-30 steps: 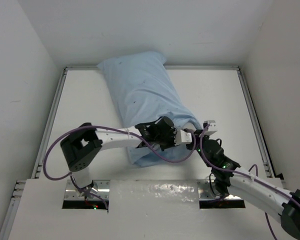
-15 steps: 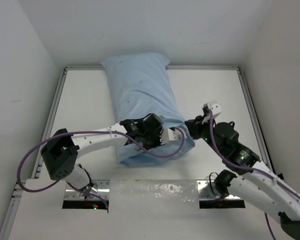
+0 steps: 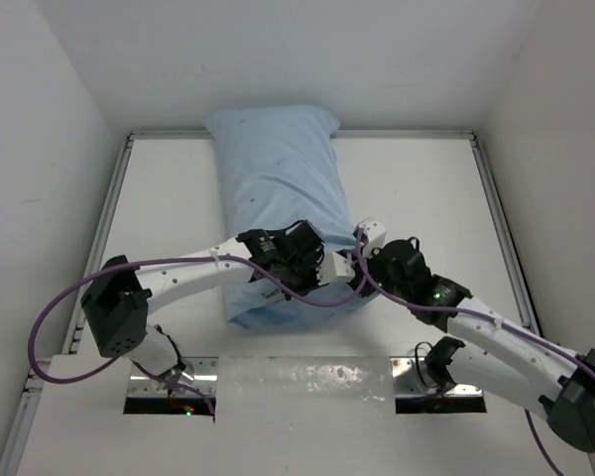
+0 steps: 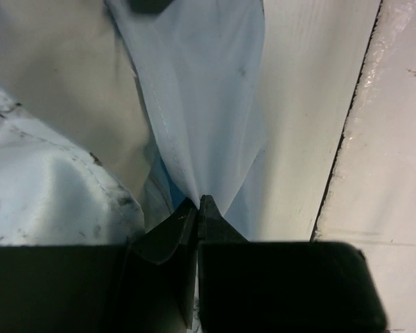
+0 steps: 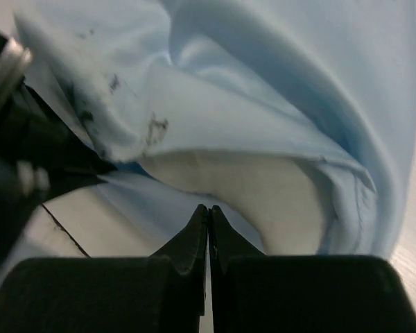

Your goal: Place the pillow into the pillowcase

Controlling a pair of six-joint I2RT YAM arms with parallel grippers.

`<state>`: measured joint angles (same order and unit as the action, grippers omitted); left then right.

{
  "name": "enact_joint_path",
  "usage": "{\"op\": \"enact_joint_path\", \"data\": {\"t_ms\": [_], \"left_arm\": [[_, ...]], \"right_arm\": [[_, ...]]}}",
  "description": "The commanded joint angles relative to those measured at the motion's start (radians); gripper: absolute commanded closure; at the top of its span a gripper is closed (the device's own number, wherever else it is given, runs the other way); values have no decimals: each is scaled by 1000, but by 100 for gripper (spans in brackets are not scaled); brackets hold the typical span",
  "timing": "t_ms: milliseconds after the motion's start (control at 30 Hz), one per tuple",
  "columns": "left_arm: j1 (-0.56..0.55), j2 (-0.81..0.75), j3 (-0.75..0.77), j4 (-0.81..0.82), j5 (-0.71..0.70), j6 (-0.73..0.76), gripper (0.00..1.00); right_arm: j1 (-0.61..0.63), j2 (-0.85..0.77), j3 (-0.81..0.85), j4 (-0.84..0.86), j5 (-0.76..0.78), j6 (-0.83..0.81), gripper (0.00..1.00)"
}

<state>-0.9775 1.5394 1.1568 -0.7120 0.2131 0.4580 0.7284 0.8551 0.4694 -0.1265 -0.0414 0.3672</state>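
Note:
The light blue pillowcase (image 3: 278,169) lies lengthwise from the back wall toward me, plump with the pillow inside it. My left gripper (image 3: 327,266) is shut on the pillowcase's hem at the near open end; in the left wrist view the blue cloth (image 4: 208,104) narrows into the pinched tips (image 4: 198,201). My right gripper (image 3: 357,246) meets that same end from the right. Its tips (image 5: 208,208) are shut against the lower lip of the pillowcase (image 5: 263,69), just under the off-white pillow (image 5: 263,187) showing in the opening.
The white tabletop (image 3: 426,198) is bounded by metal rails at the left (image 3: 104,228) and right (image 3: 501,228), with white walls close on three sides. A taped strip (image 3: 307,382) runs along the near edge between the arm bases.
My right gripper opened and shut again at the open end and shifted a little up and sideways. The left arm drew the near end of the pillowcase slightly left.

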Motion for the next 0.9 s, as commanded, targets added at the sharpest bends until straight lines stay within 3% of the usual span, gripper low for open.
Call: {"op": "enact_joint_path", "data": {"t_ms": [0,367,633,767,867], "left_arm": [[-21,-15,41,-18,46,-16,100],[-26,-27,63,6,87,7,100],[-26,-44,144,13,197,-7,100],[-26,-62,146,28,117,-16,100],[-26,-56,159,34,37,-5,100]], "right_arm": [[-6,96,64,192,-74,4,100],[-55,367,95,444,-77,79,100],[-153,525,94,860,-132,310,100],[-155,539,162,653,-121,225,100],[-142,649,173,533,-100,194,100]]}}
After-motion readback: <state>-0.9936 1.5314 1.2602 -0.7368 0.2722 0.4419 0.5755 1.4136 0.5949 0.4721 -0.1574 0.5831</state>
